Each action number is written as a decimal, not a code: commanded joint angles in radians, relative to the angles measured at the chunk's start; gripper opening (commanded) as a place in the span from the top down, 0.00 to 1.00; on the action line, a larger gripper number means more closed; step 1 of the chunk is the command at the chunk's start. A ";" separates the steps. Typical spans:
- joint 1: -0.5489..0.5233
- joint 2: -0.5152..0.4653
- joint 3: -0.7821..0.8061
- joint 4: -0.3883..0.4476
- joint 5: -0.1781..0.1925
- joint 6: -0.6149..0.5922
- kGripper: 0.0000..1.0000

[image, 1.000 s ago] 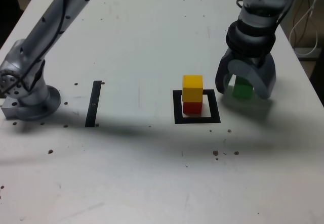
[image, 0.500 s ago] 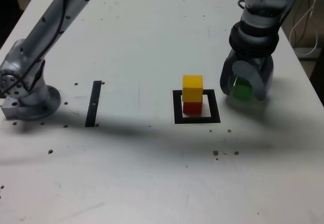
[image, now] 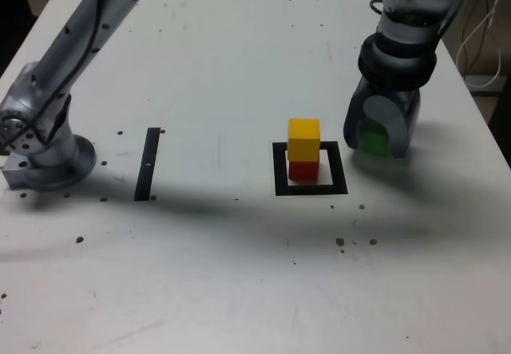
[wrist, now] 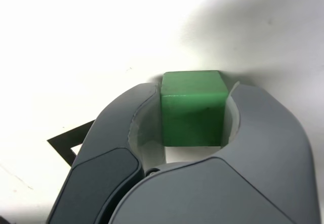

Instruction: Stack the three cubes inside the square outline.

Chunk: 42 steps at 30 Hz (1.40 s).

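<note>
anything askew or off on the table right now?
Nothing stands out. Yellow cube sits squarely on the red cube inside the square outline. Gripper is closed on the green cube.

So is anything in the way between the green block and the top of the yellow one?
Nothing visible. The gripper is shut on the green cube, and only bare table lies between it and the yellow cube stacked on the red cube.

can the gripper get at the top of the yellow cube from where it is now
Probably yes. The gripper, jaws closed on the green cube, sits to the exterior view's right of the yellow cube, which tops the red cube in the square outline. Nothing stands between them or above the stack.
</note>
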 commanded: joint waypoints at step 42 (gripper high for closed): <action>-0.143 -0.361 0.199 0.191 -0.084 -0.463 0.92</action>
